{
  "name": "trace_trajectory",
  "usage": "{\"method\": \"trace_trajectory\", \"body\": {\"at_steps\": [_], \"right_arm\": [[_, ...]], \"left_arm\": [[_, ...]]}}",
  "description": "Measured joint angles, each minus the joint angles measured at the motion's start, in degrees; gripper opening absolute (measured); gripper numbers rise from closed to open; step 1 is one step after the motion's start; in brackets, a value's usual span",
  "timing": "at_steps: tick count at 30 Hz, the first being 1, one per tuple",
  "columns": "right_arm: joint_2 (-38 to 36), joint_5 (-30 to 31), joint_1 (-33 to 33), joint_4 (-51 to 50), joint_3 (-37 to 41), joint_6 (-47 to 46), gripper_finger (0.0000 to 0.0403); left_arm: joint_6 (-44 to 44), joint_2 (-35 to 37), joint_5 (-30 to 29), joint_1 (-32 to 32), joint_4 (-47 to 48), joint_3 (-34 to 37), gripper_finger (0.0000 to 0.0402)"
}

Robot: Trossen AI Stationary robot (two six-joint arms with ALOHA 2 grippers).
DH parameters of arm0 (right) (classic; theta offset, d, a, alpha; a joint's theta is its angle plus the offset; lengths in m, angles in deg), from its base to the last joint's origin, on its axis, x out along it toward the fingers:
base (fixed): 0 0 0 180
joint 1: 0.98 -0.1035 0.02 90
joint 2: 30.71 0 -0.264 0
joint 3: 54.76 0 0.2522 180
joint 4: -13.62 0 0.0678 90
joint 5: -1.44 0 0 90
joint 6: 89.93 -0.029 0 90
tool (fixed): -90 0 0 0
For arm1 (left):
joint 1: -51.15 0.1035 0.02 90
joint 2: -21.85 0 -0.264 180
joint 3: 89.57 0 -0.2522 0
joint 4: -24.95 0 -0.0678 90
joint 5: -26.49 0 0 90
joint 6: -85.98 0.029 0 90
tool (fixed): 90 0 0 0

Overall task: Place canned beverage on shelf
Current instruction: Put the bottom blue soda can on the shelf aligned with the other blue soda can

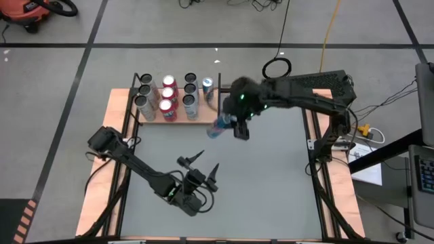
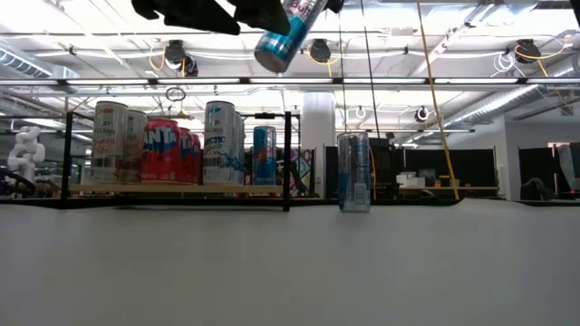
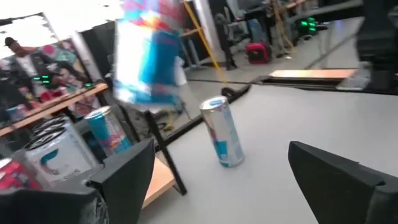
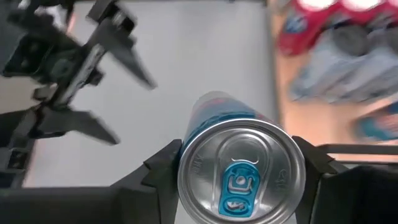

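Right gripper [image 1: 230,126] clamps blue can [image 1: 218,127], tilted, aloft just off shelf [image 1: 178,119] front. Step: carry. Next: upright can, lower into free slot among standing cans. Left gripper [image 1: 203,165] spread, empty, well apart.

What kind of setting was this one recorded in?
Likely a robotics lab or workshop: open ceiling with pipes and strip lights, taped concrete floor, cluttered workbenches beyond the table.

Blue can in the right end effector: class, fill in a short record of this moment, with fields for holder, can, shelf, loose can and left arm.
holder: right end effector, shut on the blue can
can: blue can, tilted, lifted off the table
shelf: shelf holds several upright cans
loose can: slim can upright on the table beside the shelf
left arm: left end effector open, empty, near the table's front
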Motion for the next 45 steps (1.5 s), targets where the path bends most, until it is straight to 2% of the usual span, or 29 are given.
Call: {"method": "trace_trajectory", "body": {"at_steps": [7,14,20,24,40,45], "right_arm": [[1.01,-0.08,6.27,-2.94,-6.61,4.04,0.0173],[6.36,-0.15,9.88,-8.05,-14.75,9.98,0.0173],[8.89,0.01,12.41,-7.60,-14.29,16.35,0.0173],[10.94,0.50,14.08,-7.15,-14.29,18.15,0.0173],[14.48,1.60,15.18,0.84,-14.26,24.94,0.0174],[18.62,5.96,15.40,0.91,-14.25,27.47,0.0174]], "left_arm": [[-2.70,1.97,6.91,-0.39,6.24,-0.02,0.0333],[-20.77,4.27,13.41,-0.64,27.33,0.00,0.0318],[-31.24,4.55,22.45,-0.98,39.39,0.02,0.0317],[-33.24,4.55,25.12,-1.08,40.28,0.02,0.0317],[-34.07,4.46,23.61,-1.13,38.88,0.02,0.0317],[-34.18,4.45,23.58,-1.13,38.55,0.02,0.0317]]}}
